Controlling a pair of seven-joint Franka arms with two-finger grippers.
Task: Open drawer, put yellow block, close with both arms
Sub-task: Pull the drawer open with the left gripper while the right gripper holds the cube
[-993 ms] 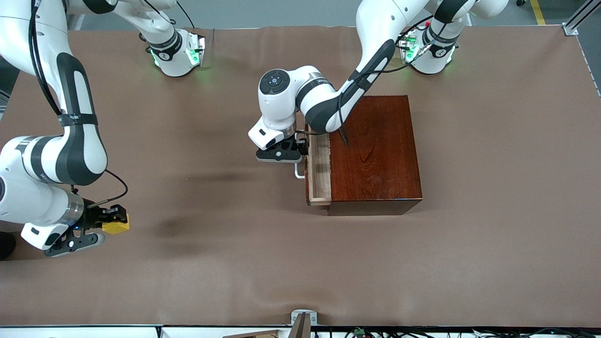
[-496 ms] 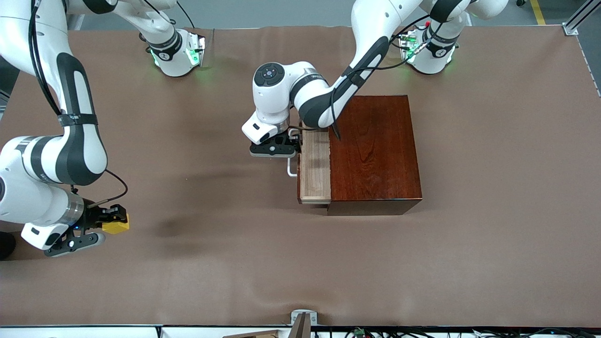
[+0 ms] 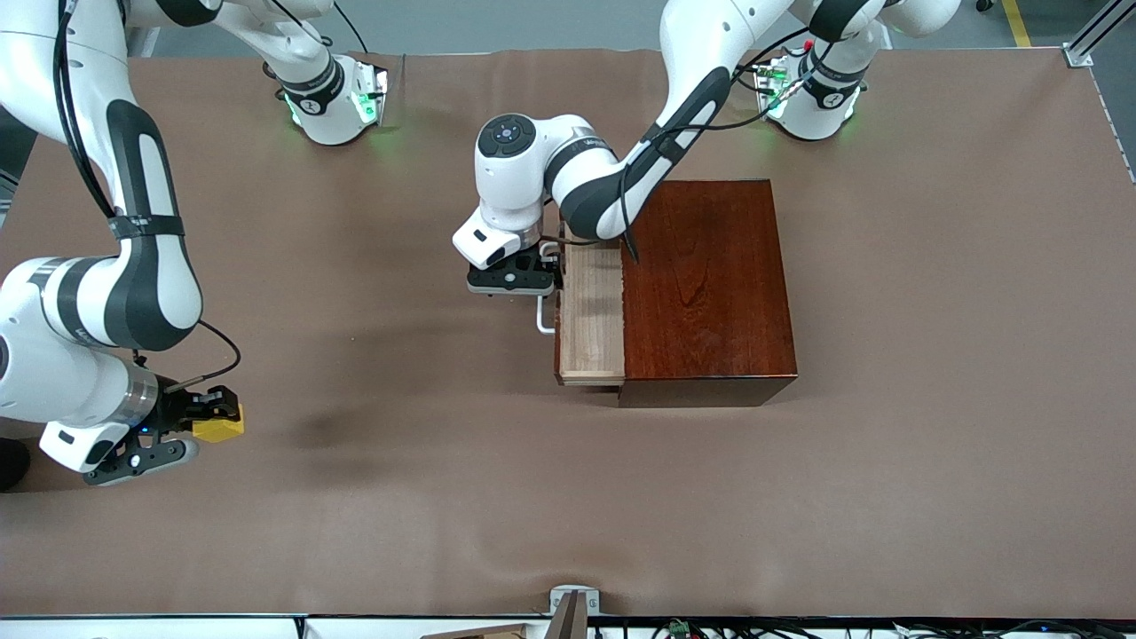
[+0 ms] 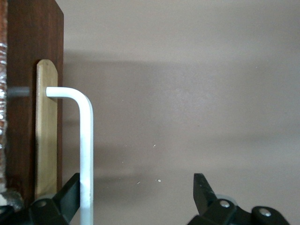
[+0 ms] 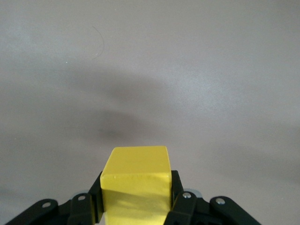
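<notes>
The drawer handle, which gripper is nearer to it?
Left. The left gripper is at the drawer handle; the right gripper, holding the yellow block, is off toward the right arm's table end.

Brown table (image 3: 932, 444), perhaps grey floor (image 3: 532, 22).

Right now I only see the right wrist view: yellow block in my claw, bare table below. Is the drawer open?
Observer: Partly. The drawer sticks out of the wooden box, its pale tray showing.
Operator: Where's the left claw?
Observer: The left claw is at the white handle, jaws open, the bar against one finger.
Operator: And mine?
Observer: The right claw holds the yellow block over the table's right-arm end, apart from the drawer.
</notes>
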